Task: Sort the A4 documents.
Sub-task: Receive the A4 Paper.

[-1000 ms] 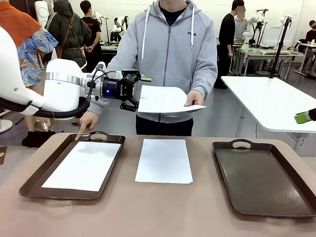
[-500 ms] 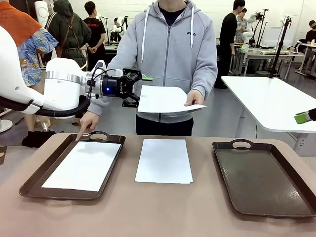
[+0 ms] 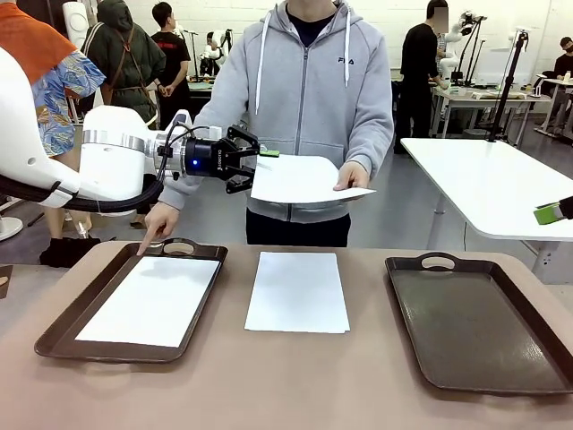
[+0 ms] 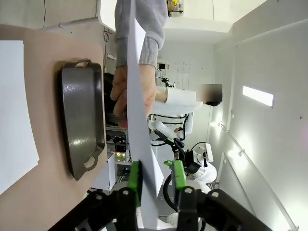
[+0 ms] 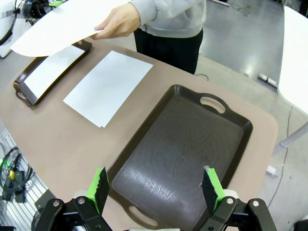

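In the upper middle of the front view, our left claw (image 3: 256, 167) straddles the left edge of an A4 document (image 3: 300, 179) that the person's hand (image 3: 352, 177) holds in the air. Its jaws stand narrowly apart, with one pad clear of the paper. A second sheet (image 3: 297, 291) lies on the desk (image 3: 269, 385) at centre, and a third sheet (image 3: 150, 300) lies in the left tray (image 3: 54, 336). Our right claw (image 5: 156, 185) hangs wide open and empty over the bare right tray (image 5: 187, 144).

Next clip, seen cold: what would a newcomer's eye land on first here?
The mid-air handover: a person's hand holds out a white sheet above the far edge of the table, and the left gripper has its green pads either side of the sheet's edge. Below, a second sheet lies in the left tray, a third sheet lies on the bare table, and the right tray is empty.
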Robot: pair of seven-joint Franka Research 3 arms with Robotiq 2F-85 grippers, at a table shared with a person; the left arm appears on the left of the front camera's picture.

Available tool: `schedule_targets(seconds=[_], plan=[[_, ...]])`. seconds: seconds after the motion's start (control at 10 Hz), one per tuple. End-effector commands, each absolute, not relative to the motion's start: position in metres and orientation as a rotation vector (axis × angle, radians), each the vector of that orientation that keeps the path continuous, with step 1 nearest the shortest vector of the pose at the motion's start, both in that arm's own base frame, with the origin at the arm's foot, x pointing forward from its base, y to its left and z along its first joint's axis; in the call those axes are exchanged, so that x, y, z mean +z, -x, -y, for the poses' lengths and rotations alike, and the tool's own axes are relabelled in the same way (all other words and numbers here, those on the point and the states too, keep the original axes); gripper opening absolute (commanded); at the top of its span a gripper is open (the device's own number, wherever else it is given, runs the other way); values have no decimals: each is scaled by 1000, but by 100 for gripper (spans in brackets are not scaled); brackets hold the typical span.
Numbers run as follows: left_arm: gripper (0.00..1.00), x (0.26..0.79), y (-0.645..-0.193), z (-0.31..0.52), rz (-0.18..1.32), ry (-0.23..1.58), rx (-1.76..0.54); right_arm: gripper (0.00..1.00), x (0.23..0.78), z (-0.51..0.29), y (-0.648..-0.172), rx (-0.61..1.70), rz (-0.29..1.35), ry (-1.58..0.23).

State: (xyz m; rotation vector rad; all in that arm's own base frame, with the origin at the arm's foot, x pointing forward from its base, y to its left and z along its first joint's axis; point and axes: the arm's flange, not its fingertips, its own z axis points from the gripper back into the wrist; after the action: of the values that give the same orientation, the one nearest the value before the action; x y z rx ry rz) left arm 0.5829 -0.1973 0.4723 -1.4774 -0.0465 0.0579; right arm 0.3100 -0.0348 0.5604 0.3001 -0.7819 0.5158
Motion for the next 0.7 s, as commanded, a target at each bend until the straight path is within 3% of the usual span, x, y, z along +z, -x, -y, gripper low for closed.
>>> schedule_targets(seconds=[0.0, 0.1, 0.6], plan=[[15, 475, -585, 197, 64, 1495, 51, 100, 559, 34, -311, 521, 781, -314], [0, 476, -585, 197, 65, 1493, 47, 100, 559, 34, -311, 521, 781, -314], [0, 474, -582, 190, 48, 1385, 11, 100, 559, 34, -311, 521, 781, -314]])
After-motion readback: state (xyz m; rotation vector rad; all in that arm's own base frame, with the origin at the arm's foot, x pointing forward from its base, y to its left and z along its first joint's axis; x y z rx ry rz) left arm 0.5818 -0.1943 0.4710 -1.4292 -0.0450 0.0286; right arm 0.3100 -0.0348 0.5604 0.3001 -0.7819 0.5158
